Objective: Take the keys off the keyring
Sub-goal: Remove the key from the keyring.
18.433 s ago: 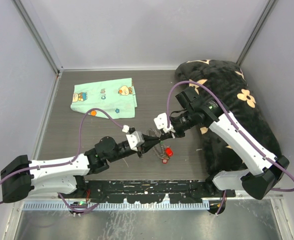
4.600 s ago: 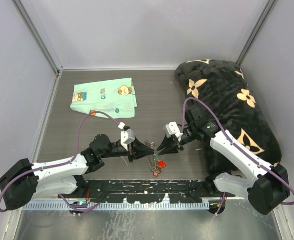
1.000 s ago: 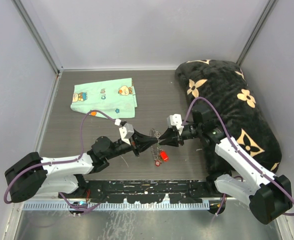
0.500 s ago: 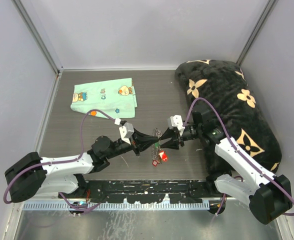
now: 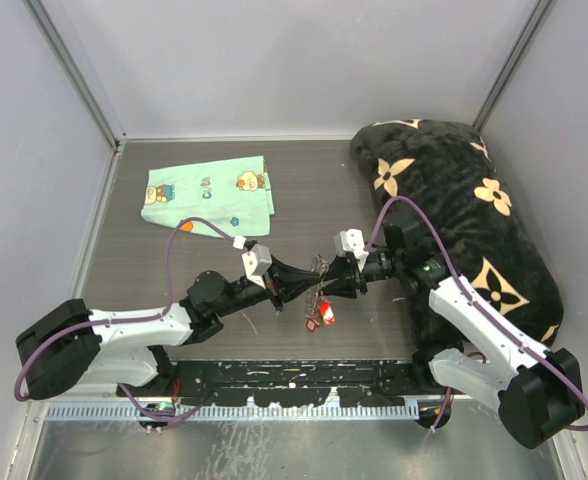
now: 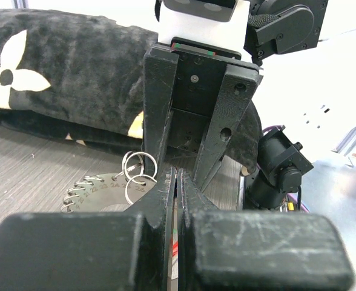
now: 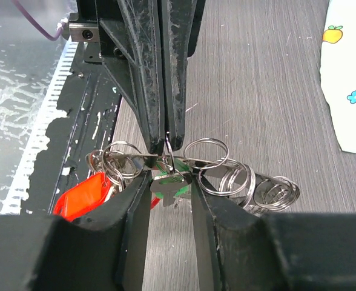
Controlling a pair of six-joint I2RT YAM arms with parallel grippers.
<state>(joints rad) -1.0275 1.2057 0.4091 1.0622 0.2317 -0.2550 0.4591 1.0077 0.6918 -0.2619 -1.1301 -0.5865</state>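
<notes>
Mid-step: working a green-headed key (image 7: 166, 180) off the keyring (image 7: 209, 161), bunch lifted well off the table, near the black cushion (image 5: 454, 200) on its left side.

My L gripper (image 7: 166, 138) is clamped tight on the ring's wire. R gripper (image 5: 328, 281), cushion side of the ring, has its jaws partly apart and straddling the green key; can't tell if it's actually pinching. Rest of the keys (image 7: 81, 193), incl. a red one, hang on the arm-base side. Next, I reckon: firm up R's grip, then slide the key round the wire w/o L slipping.
</notes>
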